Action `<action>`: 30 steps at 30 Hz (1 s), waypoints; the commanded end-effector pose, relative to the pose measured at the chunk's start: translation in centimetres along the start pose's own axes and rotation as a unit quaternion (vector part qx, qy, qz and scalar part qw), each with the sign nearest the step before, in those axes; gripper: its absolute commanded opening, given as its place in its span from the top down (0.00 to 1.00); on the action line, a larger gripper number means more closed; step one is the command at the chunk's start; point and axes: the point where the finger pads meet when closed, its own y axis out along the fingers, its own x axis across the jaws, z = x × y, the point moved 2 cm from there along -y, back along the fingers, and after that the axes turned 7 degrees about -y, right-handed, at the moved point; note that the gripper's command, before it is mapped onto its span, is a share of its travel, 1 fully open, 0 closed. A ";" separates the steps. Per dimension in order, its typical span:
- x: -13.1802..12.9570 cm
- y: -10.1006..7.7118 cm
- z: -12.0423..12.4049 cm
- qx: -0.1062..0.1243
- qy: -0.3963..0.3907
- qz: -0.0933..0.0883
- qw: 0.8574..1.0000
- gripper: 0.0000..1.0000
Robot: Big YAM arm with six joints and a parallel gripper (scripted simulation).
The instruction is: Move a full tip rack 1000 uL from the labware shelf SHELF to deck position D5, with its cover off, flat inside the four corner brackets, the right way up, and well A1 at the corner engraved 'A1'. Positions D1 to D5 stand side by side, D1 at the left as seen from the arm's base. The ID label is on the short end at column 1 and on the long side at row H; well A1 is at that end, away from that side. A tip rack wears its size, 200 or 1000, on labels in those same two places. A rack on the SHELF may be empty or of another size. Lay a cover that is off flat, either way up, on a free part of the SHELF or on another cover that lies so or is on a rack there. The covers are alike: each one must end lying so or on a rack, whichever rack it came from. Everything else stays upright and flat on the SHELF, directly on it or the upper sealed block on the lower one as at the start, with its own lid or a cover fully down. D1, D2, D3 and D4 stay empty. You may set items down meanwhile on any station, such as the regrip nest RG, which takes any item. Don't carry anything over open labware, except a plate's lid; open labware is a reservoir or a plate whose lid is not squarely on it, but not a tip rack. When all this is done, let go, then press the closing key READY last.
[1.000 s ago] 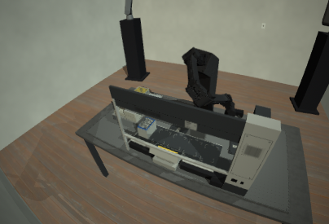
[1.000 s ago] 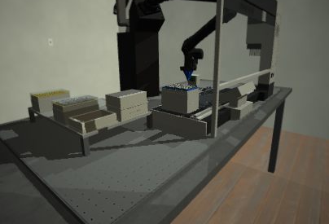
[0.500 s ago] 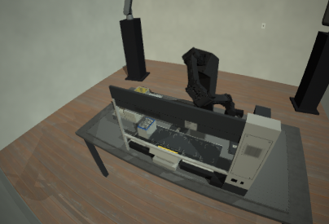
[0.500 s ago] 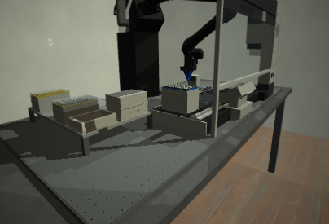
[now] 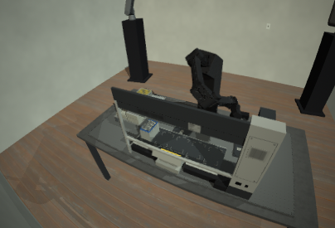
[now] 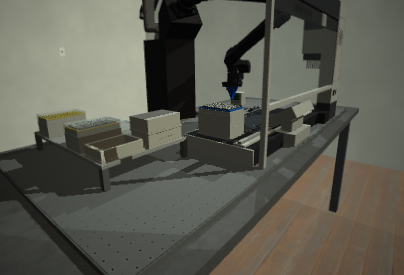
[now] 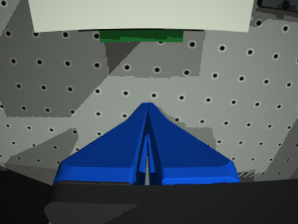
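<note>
1. Pincer (image 7: 147, 137) pressed together, empty, over perforated worktop (image 7: 220, 90) near green key (image 7: 141, 36).
2. Blue-rimmed tip rack (image 6: 221, 119) uncovered on deck.
3. Risk: missing key.

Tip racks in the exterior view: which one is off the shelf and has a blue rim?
The uncovered rack standing alone on the deck, well away from the closed, empty gripper. The two others sit on the shelf, only one with a yellow rim.
</note>
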 end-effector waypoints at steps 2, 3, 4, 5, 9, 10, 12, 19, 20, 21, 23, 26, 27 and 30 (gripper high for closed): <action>0.8 -0.7 -1.5 -0.009 -0.008 -0.003 1.000 1.00; 0.8 -0.7 -1.7 -0.009 -0.008 -0.003 1.000 1.00; 0.8 -0.7 -1.9 -0.009 -0.008 -0.003 1.000 1.00; 0.8 -0.7 -2.0 -0.009 -0.008 -0.003 1.000 1.00; 0.7 -0.7 -2.7 -0.009 -0.008 -0.002 1.000 1.00; 0.7 -0.7 -2.9 -0.009 -0.008 -0.002 1.000 1.00; 0.6 -0.7 -3.2 -0.009 -0.008 -0.002 1.000 1.00; 0.6 -0.3 -3.3 -0.005 -0.003 -0.006 1.000 1.00; 0.9 -0.4 -3.0 -0.003 -0.005 -0.009 1.000 1.00; 0.9 -0.4 -3.0 -0.003 -0.005 -0.010 1.000 1.00; 0.9 -0.4 -3.0 -0.003 -0.004 -0.009 1.000 1.00; 0.8 -0.4 -3.2 -0.005 -0.005 -0.008 1.000 1.00; 0.6 -0.5 -3.6 -0.006 -0.005 -0.005 1.000 1.00; 0.5 -0.8 -4.1 -0.010 -0.008 -0.002 1.000 1.00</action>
